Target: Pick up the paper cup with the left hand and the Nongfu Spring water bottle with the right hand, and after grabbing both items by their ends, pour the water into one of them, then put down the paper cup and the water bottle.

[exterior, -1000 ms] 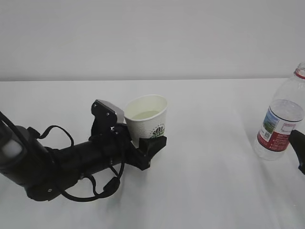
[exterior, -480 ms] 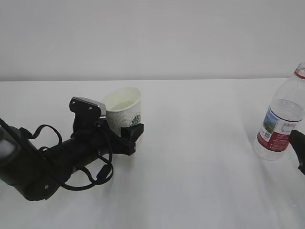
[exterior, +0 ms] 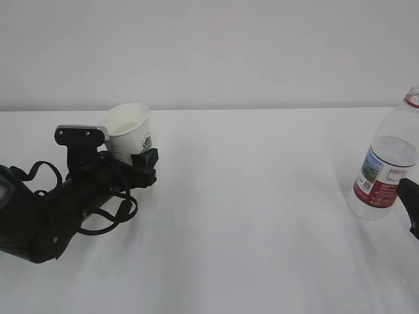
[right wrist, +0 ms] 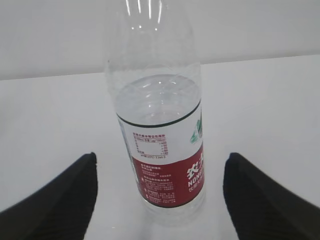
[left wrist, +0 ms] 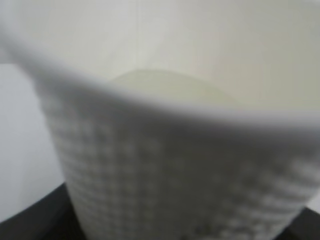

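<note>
White table (exterior: 262, 216) bare mid-span, paper cup (exterior: 127, 134) far left (gripped), bottle (exterior: 386, 163) right edge

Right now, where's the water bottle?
The bottle stands upright at the far right edge of the exterior view, on the table, just in front of the open right gripper's jaws but untouched, far from the cup.

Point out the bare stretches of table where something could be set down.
The broad middle of the table, between the paper cup and the Nongfu Spring water bottle, is bare. Crowded: the left, under the left hand, and the right edge by the bottle.
</note>
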